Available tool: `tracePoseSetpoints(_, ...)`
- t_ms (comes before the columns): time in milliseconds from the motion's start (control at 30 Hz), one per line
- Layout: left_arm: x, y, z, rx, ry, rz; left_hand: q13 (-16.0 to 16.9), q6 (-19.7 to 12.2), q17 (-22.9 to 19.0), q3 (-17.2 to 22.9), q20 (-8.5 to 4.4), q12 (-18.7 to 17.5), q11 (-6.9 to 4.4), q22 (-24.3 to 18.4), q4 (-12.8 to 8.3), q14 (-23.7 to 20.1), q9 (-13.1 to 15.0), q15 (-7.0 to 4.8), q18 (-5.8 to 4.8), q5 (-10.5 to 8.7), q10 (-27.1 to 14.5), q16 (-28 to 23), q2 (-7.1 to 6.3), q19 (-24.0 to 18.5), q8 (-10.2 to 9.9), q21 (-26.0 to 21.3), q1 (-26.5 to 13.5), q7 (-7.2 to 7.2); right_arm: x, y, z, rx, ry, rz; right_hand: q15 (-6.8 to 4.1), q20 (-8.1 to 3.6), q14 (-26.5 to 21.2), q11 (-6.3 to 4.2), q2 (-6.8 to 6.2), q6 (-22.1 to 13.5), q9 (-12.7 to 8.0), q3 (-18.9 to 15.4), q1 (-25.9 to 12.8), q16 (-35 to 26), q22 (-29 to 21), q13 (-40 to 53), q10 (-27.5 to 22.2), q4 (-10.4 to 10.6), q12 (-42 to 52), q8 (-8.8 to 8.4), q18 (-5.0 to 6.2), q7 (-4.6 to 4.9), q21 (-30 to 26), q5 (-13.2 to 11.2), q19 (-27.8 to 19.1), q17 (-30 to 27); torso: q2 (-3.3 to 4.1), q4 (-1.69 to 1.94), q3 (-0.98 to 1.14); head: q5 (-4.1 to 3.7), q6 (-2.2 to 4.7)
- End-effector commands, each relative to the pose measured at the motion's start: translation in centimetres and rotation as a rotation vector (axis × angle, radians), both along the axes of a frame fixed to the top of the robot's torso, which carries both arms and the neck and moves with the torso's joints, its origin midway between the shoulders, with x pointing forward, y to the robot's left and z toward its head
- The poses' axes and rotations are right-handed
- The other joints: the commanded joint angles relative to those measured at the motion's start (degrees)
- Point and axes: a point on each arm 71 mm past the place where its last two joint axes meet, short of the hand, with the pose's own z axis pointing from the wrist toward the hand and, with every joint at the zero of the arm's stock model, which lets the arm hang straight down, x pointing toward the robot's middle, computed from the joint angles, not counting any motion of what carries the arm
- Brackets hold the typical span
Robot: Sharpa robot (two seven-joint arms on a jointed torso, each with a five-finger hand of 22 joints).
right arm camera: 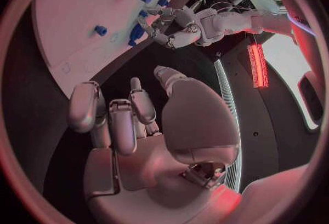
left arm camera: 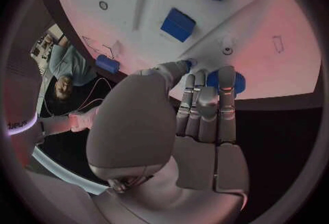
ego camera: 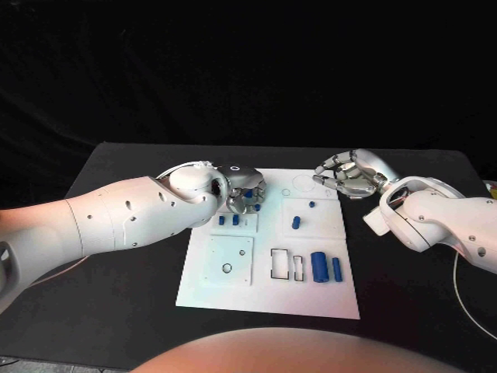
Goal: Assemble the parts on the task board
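Two robot hands differ: we judge our left robot hand point(ego camera: 245, 192) pinches a blue part point(left arm camera: 226, 80) for seating on the task board point(ego camera: 327, 303), while our right robot hand point(ego camera: 352, 175) hovers released, awaiting its turn.

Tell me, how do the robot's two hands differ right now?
The left hand is over the task board, fingers down among the blue parts; the right hand hangs at the board's far right corner, over the table. In its wrist view the left hand's fingers touch a blue part; the right hand's fingers curl on nothing. Both are silver on white arms.
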Motion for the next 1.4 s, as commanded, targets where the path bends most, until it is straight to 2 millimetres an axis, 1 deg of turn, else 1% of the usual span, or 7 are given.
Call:
tracePoseSetpoints(33,-0.1,-0.2,0.2,-0.03,-0.004,-0.005,0.0,0.0,0.1,0.1,0.18,-0.2,-0.04,0.0,-0.2,0.3,0.0,0.17,0.24,0.04,0.2,0.3,0.16,0.4,-0.2,0.3,-0.5,-0.02,-0.1,0.1,0.0,0.0,-0.003,0.009,-0.21,-0.02,2.9,-0.01,-0.06,-0.2,0.0,0.3,0.4,-0.3,-0.1,0.0,-0.2,0.0,-0.1,0.32,0.61,0.01,-0.2,0.4,-0.4,2.3,0.01,0.04,0.0,-0.04,-0.03)
tracePoseSetpoints(200,-0.2,-0.4,0.1,-0.035,0.013,-0.015,0.1,0.1,-0.1,0.2,0.18,-0.4,-0.07,0.1,-0.4,0.3,0.0,0.14,0.24,0.03,0.5,0.3,0.17,0.4,-0.3,0.4,-0.4,-0.19,-0.1,0.1,0.0,0.0,-0.002,0.01,-0.21,-0.02,2.9,-0.01,-0.06,-0.2,0.0,0.3,0.4,-0.3,-0.1,0.0,-0.2,0.0,-0.1,0.32,0.61,0.01,-0.2,0.4,-0.4,2.3,0.01,0.06,0.01,0.01,-0.02)
tracePoseSetpoints(333,-0.3,-0.6,0.1,-0.032,0.024,-0.02,0.1,0.1,-0.1,0.3,0.18,-0.4,-0.08,0.2,-0.4,0.3,0.0,0.14,0.24,0.02,0.5,0.3,0.17,0.4,-0.3,0.4,-0.4,-0.23,0.0,0.2,0.0,0.0,-0.001,0.011,-0.22,-0.02,2.9,-0.01,-0.05,-0.1,0.0,0.3,0.4,-0.3,-0.1,0.1,-0.2,0.0,-0.1,0.35,0.6,0.01,-0.2,0.4,-0.4,2.3,0.03,-0.02,0.0,0.07,-0.1)
tracePoseSetpoints(533,-0.3,-0.7,0.0,-0.024,0.036,-0.025,0.2,1.0,0.2,1.0,0.11,-0.8,-0.26,0.9,-1.0,0.6,0.2,0.01,0.12,-0.02,1.2,0.6,0.5,0.8,-0.3,1.1,-0.2,-0.46,0.0,0.2,0.0,-0.001,0.0,0.012,-0.22,-0.02,2.9,-0.01,-0.05,-0.1,0.0,0.3,0.4,-0.3,-0.1,0.1,-0.2,0.0,-0.1,0.35,0.6,0.01,-0.2,0.4,-0.4,2.3,0.03,-0.01,0.04,0.08,-0.16)
tracePoseSetpoints(733,-0.3,-0.7,-0.1,-0.014,0.048,-0.027,0.2,1.7,0.5,1.5,0.01,-1.1,-0.39,1.4,-1.5,0.8,0.3,-0.12,0.06,-0.06,1.8,0.9,0.76,1.1,-0.2,1.6,0.0,-0.58,0.0,0.2,-0.1,-0.001,0.001,0.013,-0.22,-0.02,2.9,-0.01,-0.05,-0.1,0.0,0.3,0.4,-0.3,-0.1,0.1,-0.2,0.0,-0.1,0.35,0.6,0.01,-0.2,0.4,-0.4,2.3,0.03,-0.01,0.01,0.01,-0.29)
tracePoseSetpoints(1300,-0.1,-0.6,-0.9,0.021,0.073,-0.024,0.2,2.3,0.1,2.5,-0.12,-1.9,-0.41,1.7,-2.5,0.7,0.4,-0.18,0.04,-0.08,2.2,1.1,1.23,1.0,-0.5,2.1,0.4,-0.41,0.0,0.2,-0.1,-0.001,0.0,0.012,-0.23,-0.03,2.9,-0.03,0.0,-0.1,-0.1,0.3,0.4,-0.4,-0.2,0.0,-0.2,0.0,-0.1,0.44,0.64,-0.01,-0.4,0.4,-0.4,2.3,0.02,-0.01,0.02,-0.11,-0.48)
tracePoseSetpoints(1400,0.0,-0.6,-0.9,0.027,0.075,-0.024,0.4,2.6,0.7,2.9,-0.2,-1.8,-0.55,2.7,-3.2,1.1,0.5,-0.29,-0.11,-0.14,3.0,1.4,1.6,1.5,-0.8,3.0,0.6,-0.31,0.0,0.2,-0.1,-0.001,0.0,0.012,-0.23,-0.03,2.9,-0.03,0.0,-0.1,-0.1,0.3,0.4,-0.4,-0.2,0.0,-0.2,0.0,-0.1,0.44,0.64,-0.01,-0.4,0.4,-0.4,2.3,0.0,0.0,0.02,-0.14,-0.51)
